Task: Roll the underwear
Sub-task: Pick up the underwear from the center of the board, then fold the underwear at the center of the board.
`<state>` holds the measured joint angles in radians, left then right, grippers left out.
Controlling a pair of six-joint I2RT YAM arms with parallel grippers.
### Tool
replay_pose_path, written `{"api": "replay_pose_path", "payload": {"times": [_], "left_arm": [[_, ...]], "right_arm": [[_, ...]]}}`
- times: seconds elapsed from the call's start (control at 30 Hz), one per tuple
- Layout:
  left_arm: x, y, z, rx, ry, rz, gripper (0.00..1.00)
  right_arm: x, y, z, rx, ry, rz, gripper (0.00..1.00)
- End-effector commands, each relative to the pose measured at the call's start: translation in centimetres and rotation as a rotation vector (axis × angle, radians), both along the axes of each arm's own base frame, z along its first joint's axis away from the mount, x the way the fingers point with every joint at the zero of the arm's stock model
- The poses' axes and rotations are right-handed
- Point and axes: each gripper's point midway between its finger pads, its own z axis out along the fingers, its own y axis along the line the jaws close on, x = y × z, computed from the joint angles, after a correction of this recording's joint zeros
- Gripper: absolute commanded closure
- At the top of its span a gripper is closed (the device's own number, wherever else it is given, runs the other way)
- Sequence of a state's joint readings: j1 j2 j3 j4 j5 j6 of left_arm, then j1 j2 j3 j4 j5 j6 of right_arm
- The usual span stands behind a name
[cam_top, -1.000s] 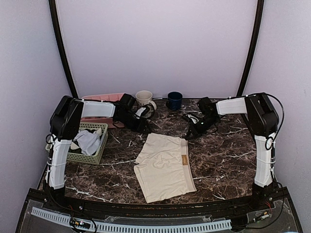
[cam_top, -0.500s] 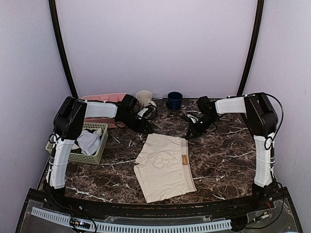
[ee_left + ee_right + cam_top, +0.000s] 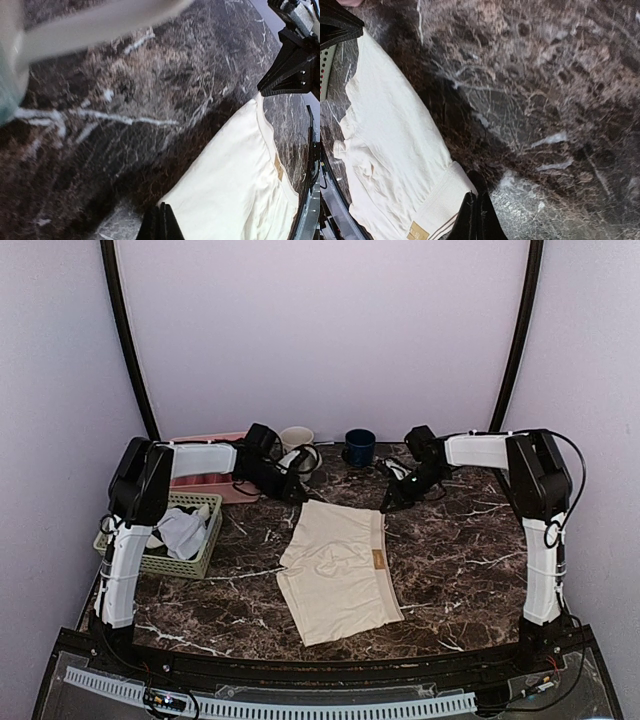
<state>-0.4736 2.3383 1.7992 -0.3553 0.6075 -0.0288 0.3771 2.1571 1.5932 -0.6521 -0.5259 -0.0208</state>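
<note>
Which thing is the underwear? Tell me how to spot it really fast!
Find the dark marble table; near its middle the underwear lies spread out. It is plain cream-beige with a small brown label on its waistband, unlike the white cloth bunched in the green basket at the table's left side.

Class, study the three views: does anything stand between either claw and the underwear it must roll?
Nothing visible does. The left claw and the right claw are each shut on a far corner of the underwear, which lies on the marble table with its far edge lifted a little. The cream mug, blue cup and green basket stand apart from it.
</note>
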Motion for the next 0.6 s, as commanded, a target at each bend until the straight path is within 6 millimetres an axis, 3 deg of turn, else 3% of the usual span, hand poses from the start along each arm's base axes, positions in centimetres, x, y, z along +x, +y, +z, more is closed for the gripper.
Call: {"api": "replay_pose_path", "payload": {"times": [0.0,0.13,0.27,0.43,0.57], "left_arm": [[1.5,-0.6,6.5,-0.068,-0.118,-0.025,1.0],[1.3,-0.4,8.3,-0.07,-0.156,-0.042,1.0],[-0.5,-0.1,10.4,-0.078,-0.194,-0.094,1.0],[-3.5,1.2,10.8,-0.074,-0.234,-0.123,1.0],[-6.9,1.6,10.2,-0.053,-0.253,-0.161,1.0]], "right_arm": [[2.5,0.4,4.9,0.053,-0.114,-0.022,1.0],[2.8,0.5,6.8,0.064,-0.149,-0.015,1.0],[1.8,0.4,8.0,0.082,-0.177,0.008,1.0],[-0.4,0.5,8.7,0.115,-0.196,0.032,1.0],[-3.3,1.0,8.4,0.125,-0.199,0.073,1.0]]}}
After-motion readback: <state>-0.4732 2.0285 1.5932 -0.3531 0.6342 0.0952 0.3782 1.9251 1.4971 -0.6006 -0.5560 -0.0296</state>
